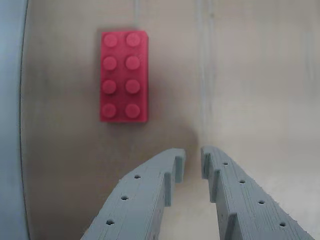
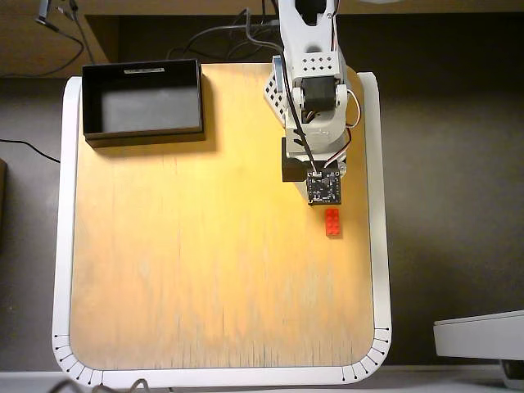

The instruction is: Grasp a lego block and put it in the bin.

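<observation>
Approach step: gripper [image 1: 192, 160] hovers nr lego block [image 1: 124, 76], fingers nearly together, holding nothing. Next: spread, shift over brick, descend. Bin [image 2: 143, 131] well apart.

Surface [image 2: 205, 270]: you see a pale wooden board with a white rim, rounded at the near corners.
Bin [image 2: 90, 102]: you find it at the board's top-left corner, black walls, dark grey floor.
Lego block [image 2: 333, 222]: red, lying near the right edge, long side running top to bottom, well apart from the bin.
Arm [image 2: 311, 74]: white, reaching down from the top edge; its dark camera board [image 2: 324, 188] sits just above the block.
Pincer: in plain view up close, all but shut, holding nothing.
</observation>
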